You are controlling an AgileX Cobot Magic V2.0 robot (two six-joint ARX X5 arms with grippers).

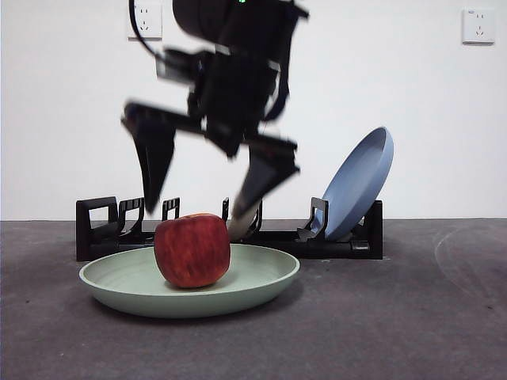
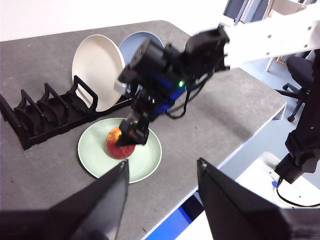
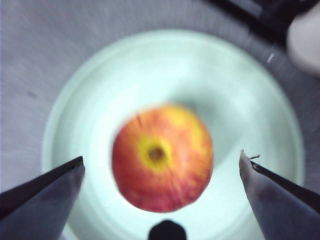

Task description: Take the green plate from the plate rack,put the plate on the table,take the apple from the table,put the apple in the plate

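Apple (image 1: 192, 249) sits in green plate (image 1: 261, 283), no writing

The round red apple (image 1: 192, 249) carries yellowish streaks and a yellow-orange stem dimple. The shallow matte plate (image 1: 261, 286) beneath is pale mint green. The slotted plastic rack (image 1: 99, 229) is black, its leaning plates blue (image 1: 360, 180) and cream-white (image 2: 97, 67). The rough table (image 1: 412, 317) is mottled dark grey.

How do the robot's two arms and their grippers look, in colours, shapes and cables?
The right gripper has two black, wedge-shaped jaws on a black wrist block with a blue part, a small green light and looping black cables; its arm link is white. The left gripper shows only two black tapered jaws.
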